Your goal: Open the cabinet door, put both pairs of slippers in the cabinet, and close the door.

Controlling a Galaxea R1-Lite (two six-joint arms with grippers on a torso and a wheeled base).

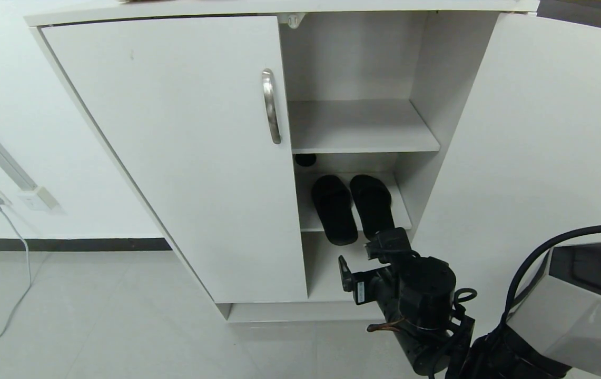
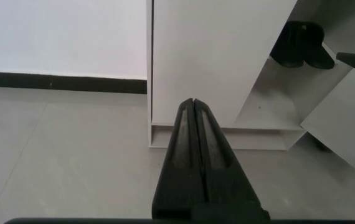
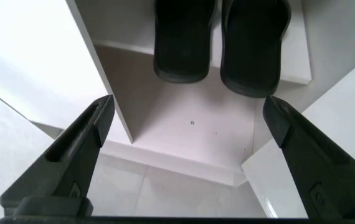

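The right claw (image 3: 187, 118) is wide open and holds nothing. It is just below the black slippers (image 1: 334, 208) on the lower shelf (image 1: 403, 213), at frame centre. The open door (image 1: 532, 147) lies to its right, so I judge this arm the nearer one for closing.

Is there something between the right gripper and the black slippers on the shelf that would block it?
Nothing visible does. The right gripper, with its fingers open, faces the slippers directly, and the open door stands off to its right.
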